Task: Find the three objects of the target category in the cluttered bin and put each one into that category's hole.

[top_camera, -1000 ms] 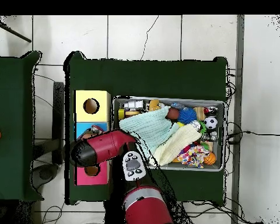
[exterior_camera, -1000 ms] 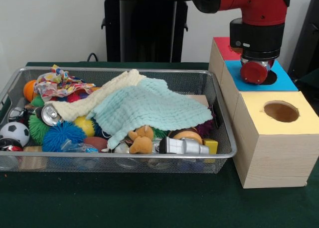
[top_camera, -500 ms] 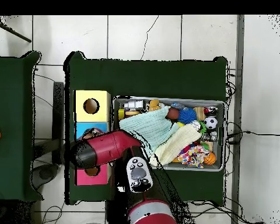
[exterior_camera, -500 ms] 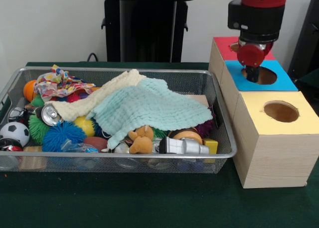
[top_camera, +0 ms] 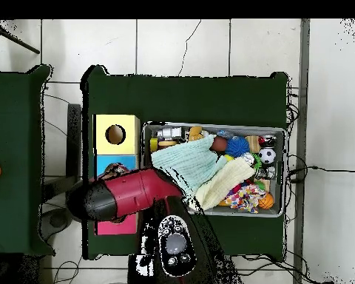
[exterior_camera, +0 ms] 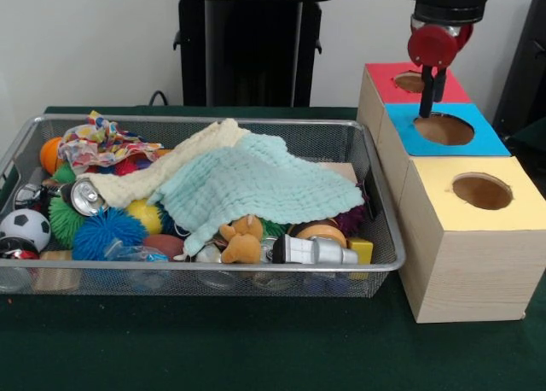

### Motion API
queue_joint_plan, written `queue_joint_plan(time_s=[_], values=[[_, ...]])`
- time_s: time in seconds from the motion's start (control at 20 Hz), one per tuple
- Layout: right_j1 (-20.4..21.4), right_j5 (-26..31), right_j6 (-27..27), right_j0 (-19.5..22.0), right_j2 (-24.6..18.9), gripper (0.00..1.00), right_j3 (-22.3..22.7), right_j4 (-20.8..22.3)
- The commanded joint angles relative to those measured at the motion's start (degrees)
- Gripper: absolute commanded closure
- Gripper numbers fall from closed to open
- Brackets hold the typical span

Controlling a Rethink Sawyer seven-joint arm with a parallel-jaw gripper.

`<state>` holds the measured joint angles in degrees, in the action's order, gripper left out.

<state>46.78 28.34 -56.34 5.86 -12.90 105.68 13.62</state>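
rising off the blue-topped box (exterior_camera: 444,131), the gripper (exterior_camera: 431,101) now hangs just above its hole, where a second ago it sat lower, in that opening. going left to right: the wire bin (exterior_camera: 375,229) looks unchanged, with the mint towel (exterior_camera: 256,186) and cream cloth (exterior_camera: 162,173) draped over the clutter, a soccer ball (exterior_camera: 24,226), a blue spiky ball (exterior_camera: 107,230), a plush toy (exterior_camera: 241,240) and a silver can (exterior_camera: 85,196) around them. whether the claw is spread or pressed together i cannot tell; nothing visible hangs from it. likely one drop into the blue hole is done, so the search resumes in the bin; which items belong to the target category is unclear.
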Motion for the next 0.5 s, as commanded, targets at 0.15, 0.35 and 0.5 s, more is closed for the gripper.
queue_joint_plan(time_s=[0.15,0.35,0.5], values=[[1.2,4.5,-6.5,1.5,-0.7,0.0,3.4,0.7],[3.1,5.3,-2.8,5.6,-1.3,0.0,5.5,1.2],[1.9,5.3,2.6,9.3,-1.6,0.0,4.3,4.6]])
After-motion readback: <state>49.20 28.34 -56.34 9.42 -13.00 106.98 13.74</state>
